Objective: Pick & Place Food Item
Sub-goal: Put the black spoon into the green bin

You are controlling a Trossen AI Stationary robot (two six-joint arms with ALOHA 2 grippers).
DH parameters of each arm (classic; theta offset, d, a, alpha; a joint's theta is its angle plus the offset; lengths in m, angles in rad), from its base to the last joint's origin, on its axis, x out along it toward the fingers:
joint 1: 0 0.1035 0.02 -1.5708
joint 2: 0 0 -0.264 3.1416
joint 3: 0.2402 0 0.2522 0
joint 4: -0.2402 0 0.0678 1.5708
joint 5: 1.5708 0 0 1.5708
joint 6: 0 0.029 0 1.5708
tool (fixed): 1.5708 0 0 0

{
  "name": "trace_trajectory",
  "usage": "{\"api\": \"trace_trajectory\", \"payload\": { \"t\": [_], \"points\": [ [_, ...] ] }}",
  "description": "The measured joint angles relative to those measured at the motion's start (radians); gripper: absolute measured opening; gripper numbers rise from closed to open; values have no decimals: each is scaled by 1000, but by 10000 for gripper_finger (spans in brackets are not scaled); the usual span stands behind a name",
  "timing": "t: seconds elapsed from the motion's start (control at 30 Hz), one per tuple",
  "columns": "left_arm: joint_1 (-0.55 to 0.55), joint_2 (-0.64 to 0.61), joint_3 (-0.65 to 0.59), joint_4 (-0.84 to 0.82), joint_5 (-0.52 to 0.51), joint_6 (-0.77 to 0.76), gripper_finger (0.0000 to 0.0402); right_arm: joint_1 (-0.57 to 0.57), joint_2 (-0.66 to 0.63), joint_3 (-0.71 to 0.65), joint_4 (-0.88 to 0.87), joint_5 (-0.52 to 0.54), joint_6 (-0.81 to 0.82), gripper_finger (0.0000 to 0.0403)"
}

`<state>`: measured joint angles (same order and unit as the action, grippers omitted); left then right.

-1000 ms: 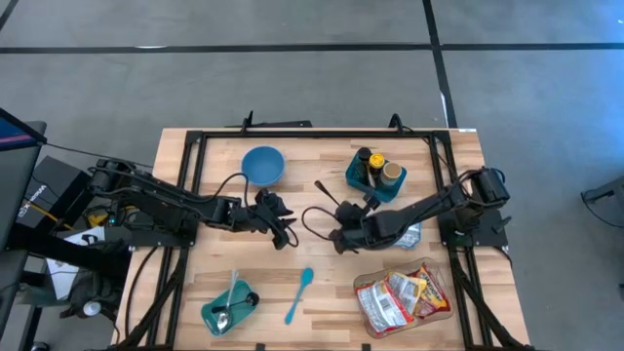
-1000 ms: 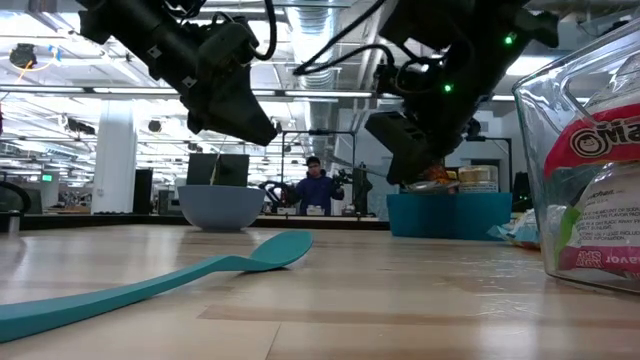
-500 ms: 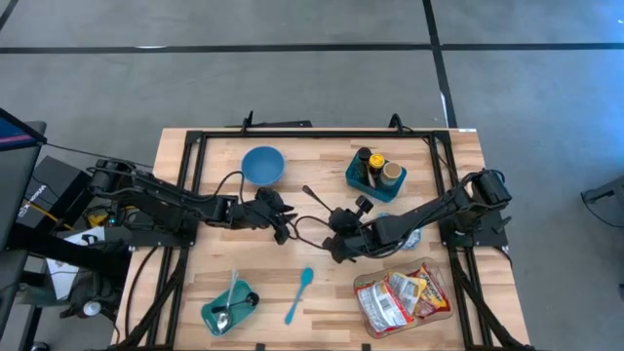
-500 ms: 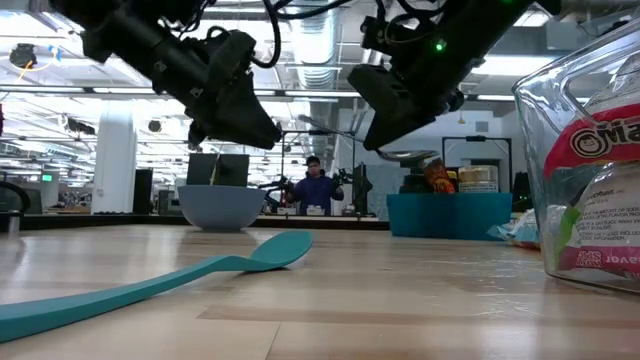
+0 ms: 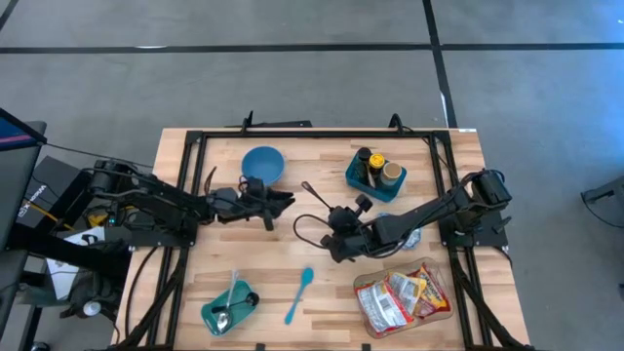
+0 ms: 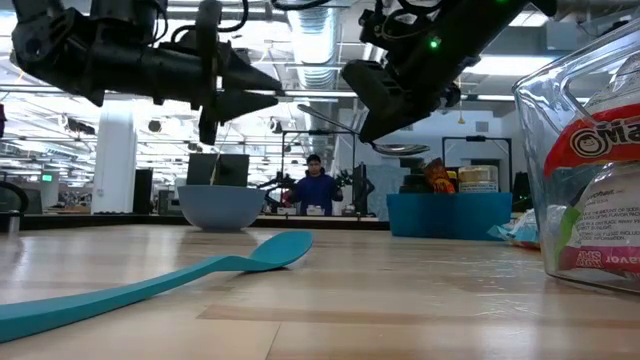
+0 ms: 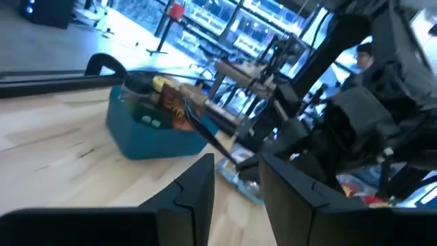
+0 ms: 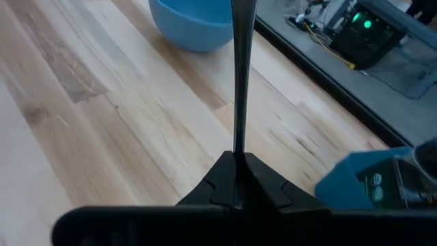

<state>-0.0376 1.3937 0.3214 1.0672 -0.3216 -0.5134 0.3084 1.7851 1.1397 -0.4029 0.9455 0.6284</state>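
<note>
Food packets fill a clear container at the table's near right, seen close in the low view. My right gripper hovers over mid-table, slanting down toward the blue bowl, shut on a thin dark utensil. My left gripper hangs level just near of the bowl and points toward the table's right. Its fingers stand open with nothing between them. It faces the utensil's free end without touching it. My right gripper pinches the dark utensil's thin shaft between its two fingers. The shaft runs on in line with the fingers, toward the table's far left. The utensil is lifted clear of the table.
A teal bin of bottles and jars stands at the far right, with a silvery packet near it under the right arm. A teal spatula and a teal tray of spoons lie at the near edge. Black frame rails border the table.
My left gripper has swung up from pointing down to level, rolled, and shifted toward the far edge near the bowl. My right gripper rose a little and edged toward the table's left with the utensil.
</note>
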Motion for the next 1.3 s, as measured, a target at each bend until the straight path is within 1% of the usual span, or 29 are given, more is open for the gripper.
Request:
{"api": "trace_trajectory", "payload": {
  "t": [0.07,0.2,0.3,0.6,0.7,0.8,1.17,1.3],
  "points": [
    [0,0,0,19,1,-24,111,3,0,0,35,1,-30,11],
    [0,0,0,17,4,-149,111,13,0,0,112,1,-108,11],
    [0,0,0,18,4,-173,111,17,0,0,135,0,-132,11],
    [0,0,2,34,2,-176,111,15,0,0,139,-8,-147,11],
    [0,0,10,33,-1,-175,111,18,0,0,162,-31,-183,11],
    [0,0,13,7,-1,-175,111,24,0,0,173,-32,-194,11],
    [0,0,13,-1,-18,-173,111,25,0,0,182,-50,-228,11],
    [0,0,13,-4,-23,-173,102,25,0,0,181,-55,-247,11]
  ]
}}
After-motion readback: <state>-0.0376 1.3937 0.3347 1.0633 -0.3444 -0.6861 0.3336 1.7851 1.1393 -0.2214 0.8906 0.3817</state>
